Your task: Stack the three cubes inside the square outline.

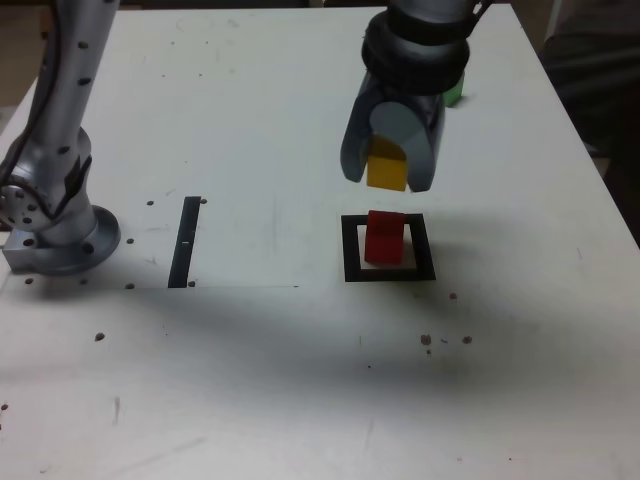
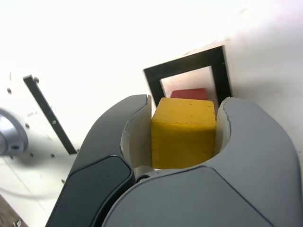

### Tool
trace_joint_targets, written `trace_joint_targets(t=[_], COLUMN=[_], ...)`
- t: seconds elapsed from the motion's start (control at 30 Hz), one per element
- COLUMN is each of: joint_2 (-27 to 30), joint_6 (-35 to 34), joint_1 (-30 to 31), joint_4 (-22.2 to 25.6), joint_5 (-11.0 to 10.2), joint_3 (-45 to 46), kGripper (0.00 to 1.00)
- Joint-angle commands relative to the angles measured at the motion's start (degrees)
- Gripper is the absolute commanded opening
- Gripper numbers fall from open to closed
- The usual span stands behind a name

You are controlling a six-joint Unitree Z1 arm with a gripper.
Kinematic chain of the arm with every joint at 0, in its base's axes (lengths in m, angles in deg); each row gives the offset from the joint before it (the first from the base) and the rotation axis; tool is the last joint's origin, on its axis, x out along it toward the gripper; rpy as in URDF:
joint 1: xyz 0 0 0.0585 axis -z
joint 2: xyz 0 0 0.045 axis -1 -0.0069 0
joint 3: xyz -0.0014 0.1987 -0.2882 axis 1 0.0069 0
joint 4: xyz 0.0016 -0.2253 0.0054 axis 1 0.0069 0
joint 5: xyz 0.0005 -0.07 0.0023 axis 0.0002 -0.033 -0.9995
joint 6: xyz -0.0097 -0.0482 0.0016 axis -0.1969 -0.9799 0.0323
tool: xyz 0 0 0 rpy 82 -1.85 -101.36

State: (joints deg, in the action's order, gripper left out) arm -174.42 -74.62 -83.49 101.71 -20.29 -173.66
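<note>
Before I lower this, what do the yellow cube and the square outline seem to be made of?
The yellow cube looks like painted wood, perhaps plastic: faintly mottled, satin faces. The square outline seems to be matte black tape or print, lying flat on the table with no visible thickness.

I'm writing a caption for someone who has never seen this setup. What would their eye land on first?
Probably the yellow cube, gripped in the grey hand above the table. Next, the red cube inside the thick black square outline, below the hand in the exterior view.
</note>
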Motion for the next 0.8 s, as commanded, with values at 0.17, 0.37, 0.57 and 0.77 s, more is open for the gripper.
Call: trace_joint_targets(t=[0.17, 0.37, 0.57, 0.77], joint_2=[1.07, 0.40, -0.75, -1.62], joint_6=[-3.85, -4.62, -4.62, -4.52], joint_1=[-0.14, -0.14, -0.14, -0.15], joint_4=[-0.93, -2.45, -3.48, -4.34], joint_5=[2.66, 4.55, 5.30, 5.76], joint_3=[2.41, 3.41, 3.53, 3.92], kGripper=[0.30, 0.30, 0.30, 0.30])
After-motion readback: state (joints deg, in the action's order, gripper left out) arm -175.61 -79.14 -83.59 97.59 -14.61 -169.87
